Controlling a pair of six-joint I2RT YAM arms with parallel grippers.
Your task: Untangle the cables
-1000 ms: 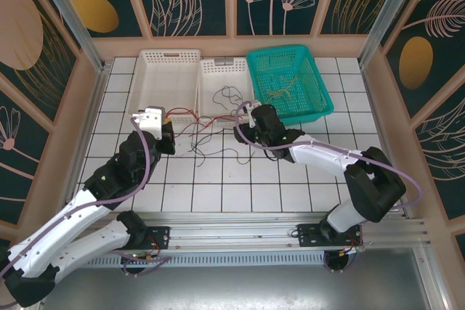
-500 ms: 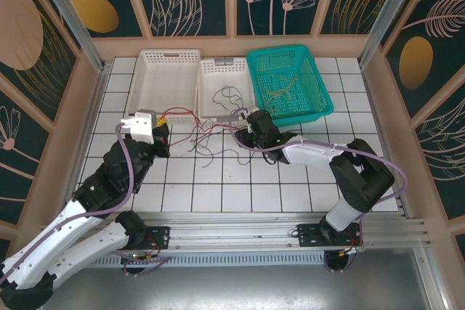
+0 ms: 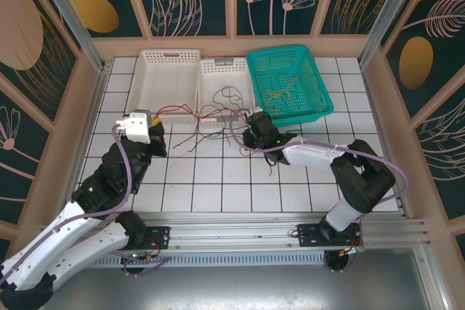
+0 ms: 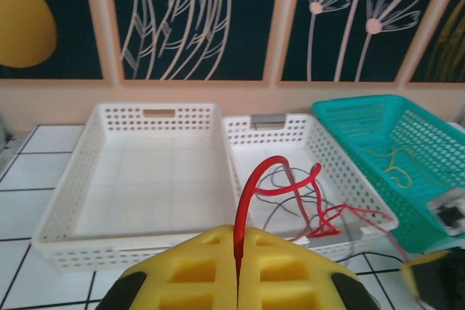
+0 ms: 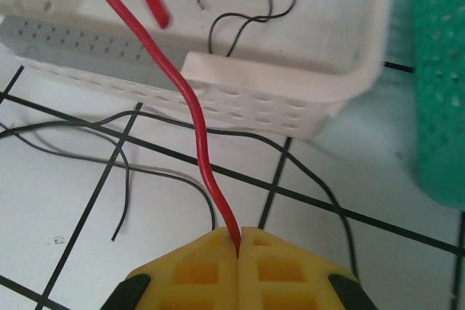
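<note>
Thin red wire (image 5: 193,117) drawn out further since a second ago: left tool (image 4: 237,246) has backed leftward, right tool (image 5: 239,241) edged right. Both tools clenched on red wire; it runs ahead of each toward the white perforated plastic basket (image 5: 254,99). Judged: red nearly free, thin black wires (image 5: 126,190) yet to sort, loose on the white tiled bench (image 5: 58,201). Right wrist view shows black crossing red; left wrist view shows yellow-olive wire (image 4: 396,168) in the teal mesh basket (image 4: 378,117), far right.

red cable (image 5: 200,143): smooth glossy plastic sheath | finger pads (image 4: 196,266): matt yellow moulded plastic | white basket (image 4: 62,208): smooth perforated plastic | teal basket (image 4: 363,117): plastic mesh, slight sheen | table (image 3: 218,194): smooth white tiles
</note>
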